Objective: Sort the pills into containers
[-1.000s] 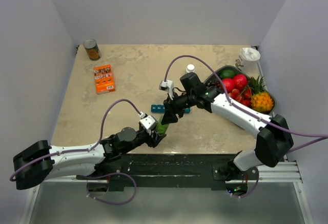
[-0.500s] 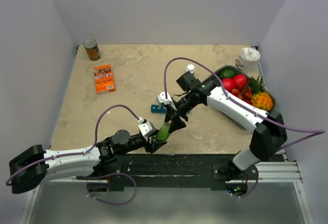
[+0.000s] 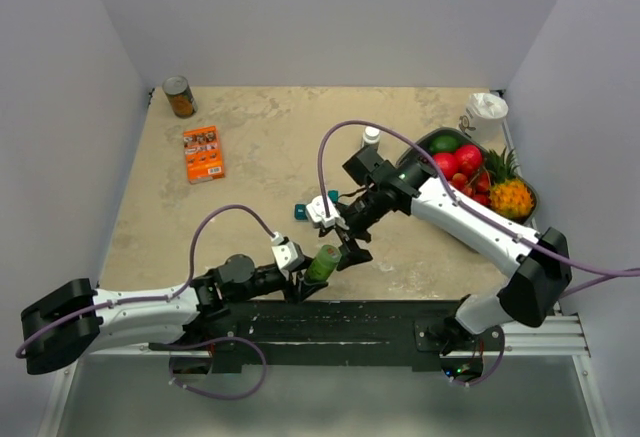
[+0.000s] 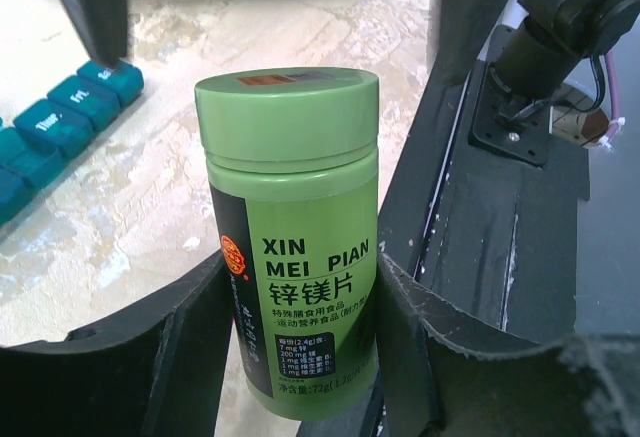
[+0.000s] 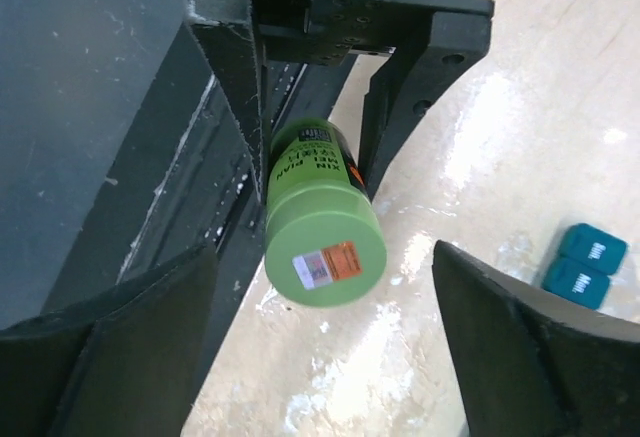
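- Left gripper (image 3: 307, 280) pinches the green pill bottle (image 4: 292, 257) by its body, at the table's (image 3: 250, 147) near edge.
- Right gripper (image 3: 348, 246), spread wide, faces the bottle's cap without touching it.
- Teal pill organiser (image 4: 62, 122) lies just beyond the bottle.

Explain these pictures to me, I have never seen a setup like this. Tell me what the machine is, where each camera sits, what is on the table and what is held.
These are two robot arms bolted to the near edge of a table, each ending in a two-finger gripper. The wide picture looks down from above and behind them. The other two come from a camera on each wrist.

On the table lie a teal pill organiser, an orange box, a can, a small white-capped bottle and a grey tray of fruit.

The left gripper is clamped around a green pill bottle, lid on, near the table's front edge. The right gripper is open, facing the bottle's lid without touching it.
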`<action>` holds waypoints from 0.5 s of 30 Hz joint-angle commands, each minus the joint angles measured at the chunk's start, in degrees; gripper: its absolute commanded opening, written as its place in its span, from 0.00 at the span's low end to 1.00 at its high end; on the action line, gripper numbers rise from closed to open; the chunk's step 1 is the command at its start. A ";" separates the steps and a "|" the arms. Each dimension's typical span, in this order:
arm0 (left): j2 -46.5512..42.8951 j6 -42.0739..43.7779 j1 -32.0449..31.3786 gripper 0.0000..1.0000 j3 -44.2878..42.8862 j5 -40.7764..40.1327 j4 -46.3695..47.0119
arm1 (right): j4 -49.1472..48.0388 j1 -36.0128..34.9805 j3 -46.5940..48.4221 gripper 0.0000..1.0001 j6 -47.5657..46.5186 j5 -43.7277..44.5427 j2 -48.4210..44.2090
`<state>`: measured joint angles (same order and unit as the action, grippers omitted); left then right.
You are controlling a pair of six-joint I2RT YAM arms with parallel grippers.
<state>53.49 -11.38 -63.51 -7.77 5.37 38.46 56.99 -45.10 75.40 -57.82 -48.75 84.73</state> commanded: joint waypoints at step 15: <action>-5.16 -0.15 -0.30 0.00 -0.40 -6.50 -0.30 | -21.83 13.11 -6.58 0.99 37.32 2.87 -11.96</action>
<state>49.21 -12.88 -63.51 -6.39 2.00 36.51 46.44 -32.95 71.20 -39.42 -49.01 72.93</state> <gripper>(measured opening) 0.570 0.989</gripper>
